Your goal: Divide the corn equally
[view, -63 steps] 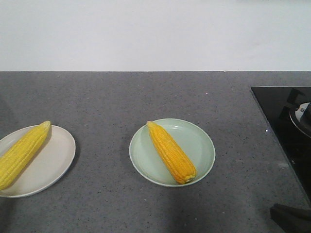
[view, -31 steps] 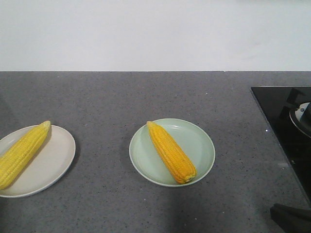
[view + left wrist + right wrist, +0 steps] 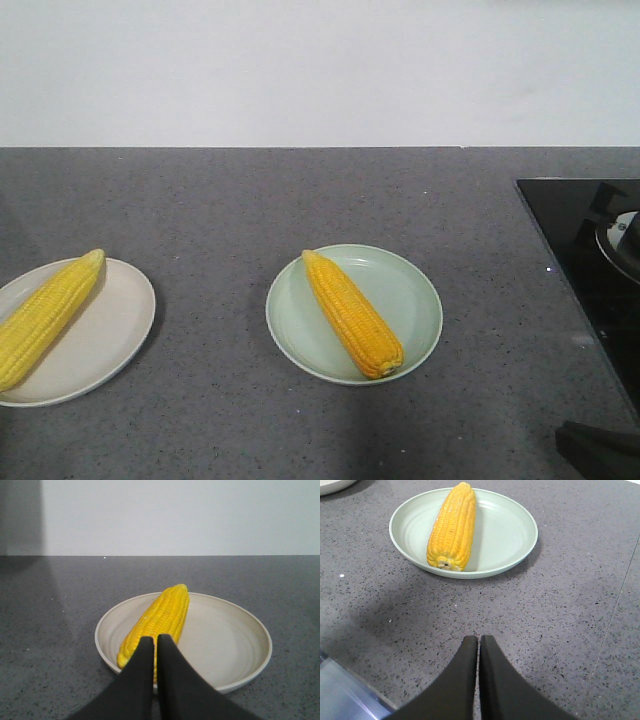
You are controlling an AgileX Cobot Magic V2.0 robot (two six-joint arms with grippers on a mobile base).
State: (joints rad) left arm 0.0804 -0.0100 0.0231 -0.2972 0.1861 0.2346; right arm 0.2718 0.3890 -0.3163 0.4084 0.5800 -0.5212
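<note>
We are looking at a grey speckled counter point(image 3: 300, 200) with two plates on it, and we take the pale green plate point(image 3: 405, 300) as our landmark. On it lies one cob of corn point(image 3: 352, 312), deep yellow, set diagonally, its pointed tip toward the far left rim and its blunt end close to the near rim. Well to the left of the green plate sits a cream plate point(image 3: 110, 330), partly cut off by the picture edge, and we see a second cob point(image 3: 45, 318) on it, paler yellow, tip toward the far side of that plate. So we count one cob on each plate in view.

From the left wrist view, the left gripper point(image 3: 154, 639) hangs just in front of the cream plate's near rim, over the blunt end of its cob; its two dark fingers are pressed together with only a hairline between them, gripping nothing. From the right wrist view, the right gripper point(image 3: 478, 639) is on the near side of the green plate, apart from it, above bare counter; its fingers likewise sit closed together, empty.

To the right of the green plate, well apart, we see a black glass cooktop point(image 3: 570, 240) set into the counter. Behind everything runs a plain white wall point(image 3: 320, 70).
</note>
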